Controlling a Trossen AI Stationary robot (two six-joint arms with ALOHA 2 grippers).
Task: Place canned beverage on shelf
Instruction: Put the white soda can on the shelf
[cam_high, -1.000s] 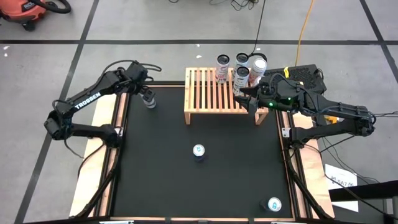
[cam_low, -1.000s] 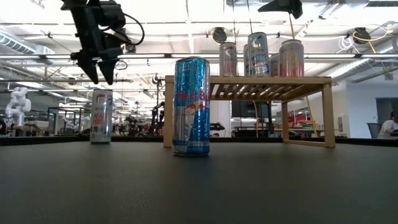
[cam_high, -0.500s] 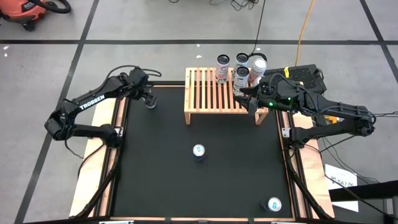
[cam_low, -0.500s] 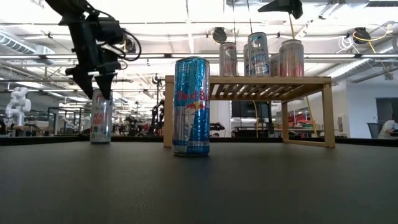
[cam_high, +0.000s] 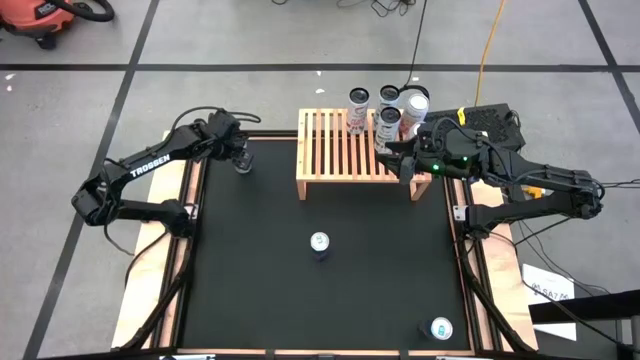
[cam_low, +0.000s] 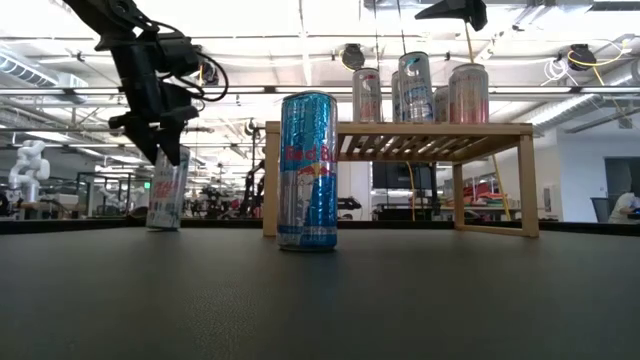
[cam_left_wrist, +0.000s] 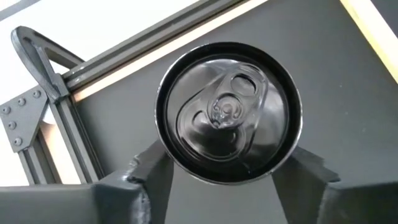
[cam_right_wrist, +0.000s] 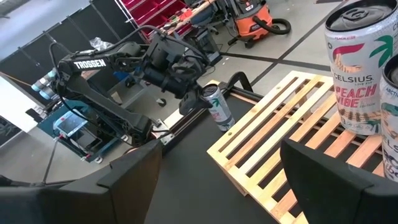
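Note:
A silver can (cam_low: 165, 190) stands tilted at the mat's far left, beside the shelf's left end; it also shows in the high view (cam_high: 241, 163) and the left wrist view (cam_left_wrist: 229, 112). My left gripper (cam_low: 158, 150) is shut on its top. The light-wood slatted shelf (cam_high: 345, 150) stands at the mat's far edge, with several cans (cam_high: 388, 125) upright on its far right part. My right gripper (cam_high: 405, 160) hovers open and empty over the shelf's right end, seen too in its wrist view (cam_right_wrist: 221, 180). My left gripper pinches the can's upper wall just below the rim (cam_left_wrist: 166, 155) between its two fingers (cam_left_wrist: 146, 174), one on each side. The fingers come from above, pointing down. The can tilts, its top leaning toward the shelf, and its bottom edge (cam_low: 160, 227) is at mat level.
A blue can (cam_high: 319, 243) stands upright mid-mat in front of the shelf. Another can (cam_high: 441, 328) stands at the mat's near right corner. The shelf's left slats (cam_high: 325, 145) are bare.
My left gripper has come down onto the silver can at the mat's far left, and its fingers now sit around the can's top. The can, upright before, now tilts with its top toward the shelf.

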